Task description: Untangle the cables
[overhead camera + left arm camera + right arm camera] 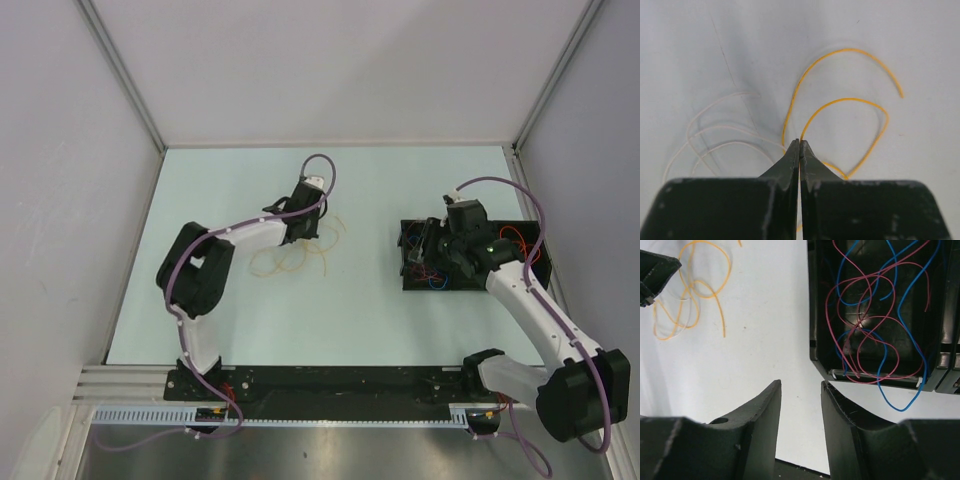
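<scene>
The left fingers (pixel 790 162) are pressed together, with a strand of the orange cable (pixel 850 100) pinched in the seam at their tips. The strand shows again lower down between them. From the tips the orange cable arcs away over the tabletop (pixel 380 320) in two open curves, one inside the other. Just to its left lie the loops of a pale cable (pixel 715 131), thin and faint against the surface, running in under the fingers. This orange and pale heap sits a little left of the tabletop's middle, well apart from every edge.

The right fingers (pixel 762 410) stand apart with nothing held, and bare tabletop shows between them. They are just beside a corner of a black tray (pixel 813 315). The tray lies near the right edge of the tabletop, about midway between the near and far edges. Its compartment holds red cables (pixel 850 295) and blue cables (pixel 905 305) looped through one another. One blue loop spills over the wall nearest the fingers onto the tabletop. A divider closes the compartment on its far side, and what lies beyond it cannot be told.
</scene>
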